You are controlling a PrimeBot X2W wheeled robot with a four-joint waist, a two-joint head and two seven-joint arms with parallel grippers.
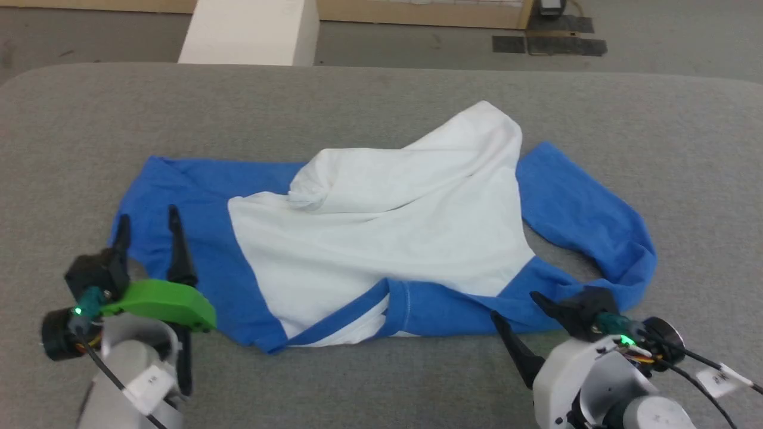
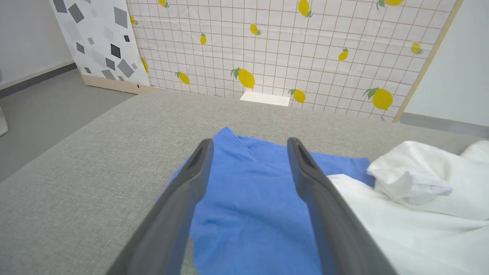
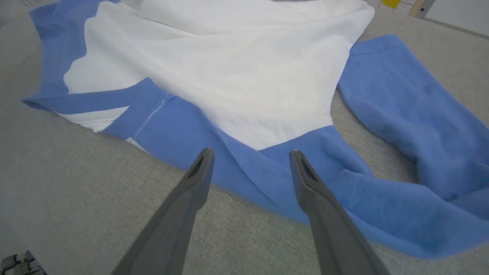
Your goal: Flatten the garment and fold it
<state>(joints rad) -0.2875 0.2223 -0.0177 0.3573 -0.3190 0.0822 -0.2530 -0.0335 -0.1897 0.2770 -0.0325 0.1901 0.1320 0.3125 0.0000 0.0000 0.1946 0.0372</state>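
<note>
Left hand [image 1: 148,213] and right hand [image 1: 514,305] (both spread) at the crumpled garment [image 1: 387,238]

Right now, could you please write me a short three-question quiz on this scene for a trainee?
1. True or false: the garment lies fully flat on the grey surface.
2. Which part of it is the left gripper poised over? A) the white body B) a blue sleeve C) the neck trim
3. Fill in: the right gripper is ___, holding nothing.
Key: 1 false, since the white body is bunched and folded over itself; 2 B; 3 open.
</note>
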